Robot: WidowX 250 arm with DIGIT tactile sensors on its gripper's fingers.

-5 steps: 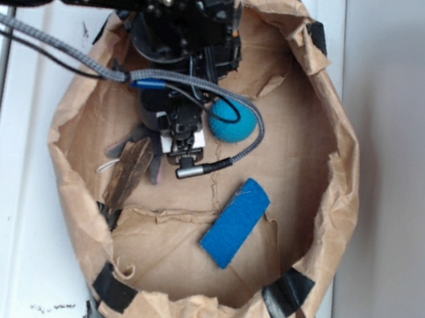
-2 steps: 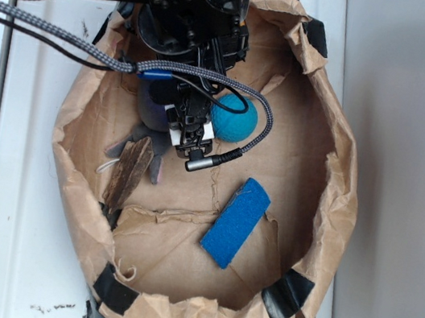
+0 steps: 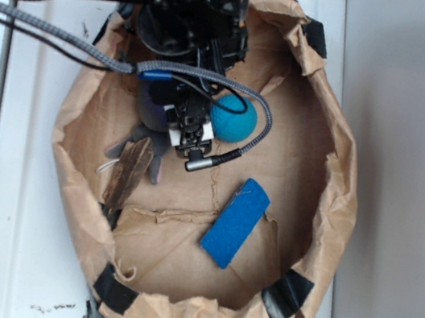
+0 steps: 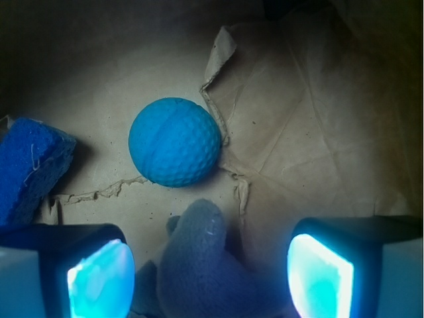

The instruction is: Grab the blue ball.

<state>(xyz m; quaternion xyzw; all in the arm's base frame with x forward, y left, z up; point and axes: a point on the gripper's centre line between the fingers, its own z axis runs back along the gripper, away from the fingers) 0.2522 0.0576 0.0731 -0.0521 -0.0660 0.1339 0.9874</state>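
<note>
The blue ball is a small teal round ball lying on the brown paper floor of the bag, at its upper middle. In the wrist view the blue ball lies ahead of the jaws, slightly left of centre, with a dimpled surface and a seam. My gripper hovers just left of the ball. In the wrist view my gripper is open, with its pads wide apart. A grey fuzzy item lies between them, and they touch nothing.
A flat dark-blue block lies lower right in the bag; it also shows at the left in the wrist view. A brown bark-like piece and grey plush lie on the left. The crumpled paper bag wall rings everything. A braided cable loops around the ball in the outside view.
My arm has shifted slightly right and up, toward the ball, mostly in the first half second. The ball and block have not moved.
</note>
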